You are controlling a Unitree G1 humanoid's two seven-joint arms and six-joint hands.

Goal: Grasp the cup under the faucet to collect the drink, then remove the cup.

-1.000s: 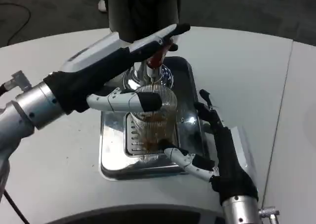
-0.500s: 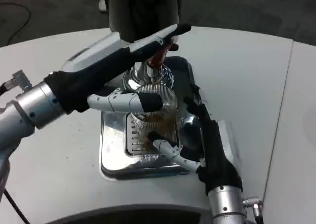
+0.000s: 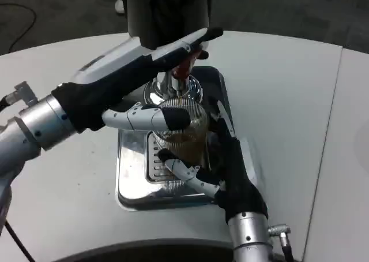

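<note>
**Ribbed glass fills beneath the tap as the right robot hand closes in**

A clear ribbed cup (image 3: 180, 136) stands upright on the slotted grate of a polished steel drip tray (image 3: 131, 184) at the centre of the white table (image 3: 282, 100), directly under the faucet (image 3: 174, 83) of a dark drink dispenser (image 3: 164, 11) at 12 o'clock. Amber-brown liquid sits in the cup's lower part, and a thin brown stream runs down from the spout into it. The left hand (image 3: 147, 77) reaches in from 9 o'clock: its upper fingers lie across the red tap lever (image 3: 183, 66), while its thumb hovers over the mouth of the cup. Its fingers are spread rather than clenched. The right hand (image 3: 222, 167) comes up from 5 o'clock, thumb at the cup's base and fingers raised along its far side at 3 o'clock; whether they truly grip the glass cannot be told.
</note>
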